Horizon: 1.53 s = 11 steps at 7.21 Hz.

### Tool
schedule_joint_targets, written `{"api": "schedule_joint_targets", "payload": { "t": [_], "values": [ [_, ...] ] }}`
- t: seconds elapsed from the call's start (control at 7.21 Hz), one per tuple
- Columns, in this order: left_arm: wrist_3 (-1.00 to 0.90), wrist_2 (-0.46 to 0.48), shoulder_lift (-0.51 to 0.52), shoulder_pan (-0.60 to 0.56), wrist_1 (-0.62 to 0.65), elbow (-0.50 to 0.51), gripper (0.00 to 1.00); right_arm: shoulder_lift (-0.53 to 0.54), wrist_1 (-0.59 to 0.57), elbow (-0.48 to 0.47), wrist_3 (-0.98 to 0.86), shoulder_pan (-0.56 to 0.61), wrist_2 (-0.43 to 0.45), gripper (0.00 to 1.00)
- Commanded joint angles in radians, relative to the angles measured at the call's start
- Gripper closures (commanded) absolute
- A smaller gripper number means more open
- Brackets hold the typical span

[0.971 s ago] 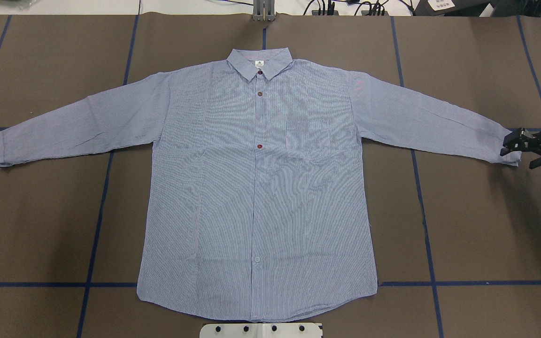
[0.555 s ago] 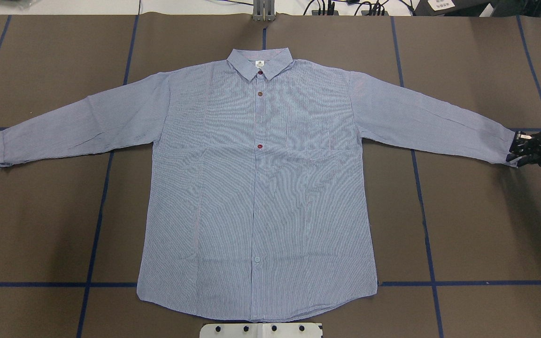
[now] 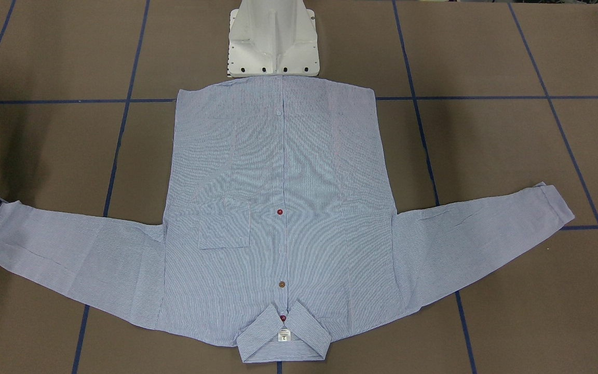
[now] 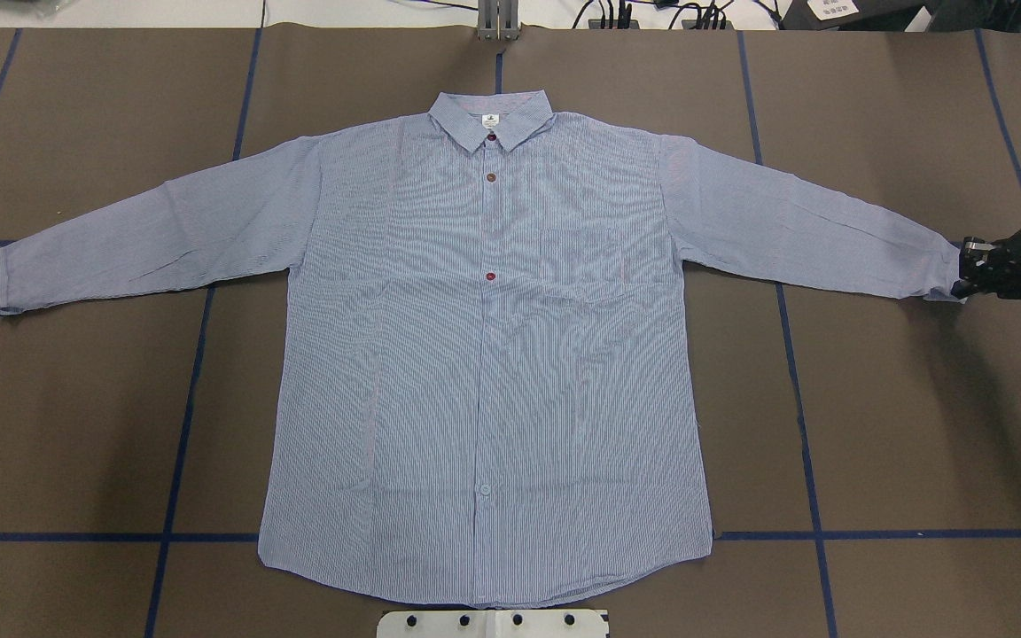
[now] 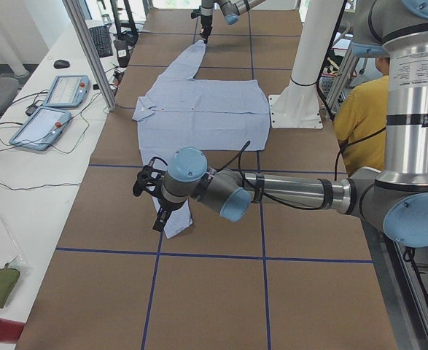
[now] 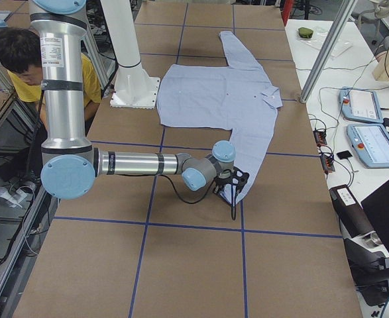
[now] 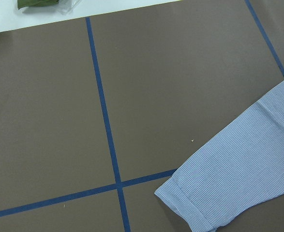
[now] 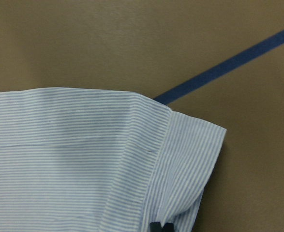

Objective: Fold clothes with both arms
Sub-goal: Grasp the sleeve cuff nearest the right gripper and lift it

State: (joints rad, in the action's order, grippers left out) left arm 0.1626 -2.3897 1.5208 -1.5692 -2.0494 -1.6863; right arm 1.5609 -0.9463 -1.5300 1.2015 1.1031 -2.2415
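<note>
Now: brown surface (image 4: 76,399) carries all. Shirt (image 4: 484,372) flat, buttons up, hem just beside white base (image 4: 493,623), collar farthest from base. Left claw (image 5: 155,208) near left cuff (image 5: 177,222), well apart from base; cannot tell open or closed. Right claw (image 4: 964,271) closed on right cuff (image 8: 190,159).

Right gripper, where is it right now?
Overhead view, far right edge: the right gripper is closed on the outstretched sleeve cuff of the shirt.
</note>
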Motion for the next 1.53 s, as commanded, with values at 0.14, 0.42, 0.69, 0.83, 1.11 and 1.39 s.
{"api": "schedule_joint_targets", "payload": {
  "t": [0.14,0.42,0.69,0.83,1.11,1.39],
  "values": [
    [0.0,0.0,0.001,0.0,-0.002,0.002,0.01,-0.115,-0.04,-0.134,0.009,-0.008,0.029,1.0],
    [0.0,0.0,0.001,0.0,-0.003,0.005,0.01,-0.462,-0.405,-0.125,0.01,-0.142,0.141,1.0],
    [0.0,0.0,-0.001,0.0,-0.003,0.01,0.01,-0.657,-0.447,-0.043,0.038,-0.242,0.218,1.0],
    [0.0,0.0,-0.001,0.002,-0.003,0.011,0.01,-0.78,-0.378,0.073,0.047,-0.282,0.221,1.0],
    [-0.002,0.0,-0.001,0.002,-0.003,0.011,0.01,-0.945,-0.174,0.295,0.205,-0.345,0.285,1.0],
    [0.0,-0.002,-0.001,0.002,-0.003,0.002,0.01,-1.06,-0.166,0.385,0.242,-0.413,0.368,1.0]
  ]
}}
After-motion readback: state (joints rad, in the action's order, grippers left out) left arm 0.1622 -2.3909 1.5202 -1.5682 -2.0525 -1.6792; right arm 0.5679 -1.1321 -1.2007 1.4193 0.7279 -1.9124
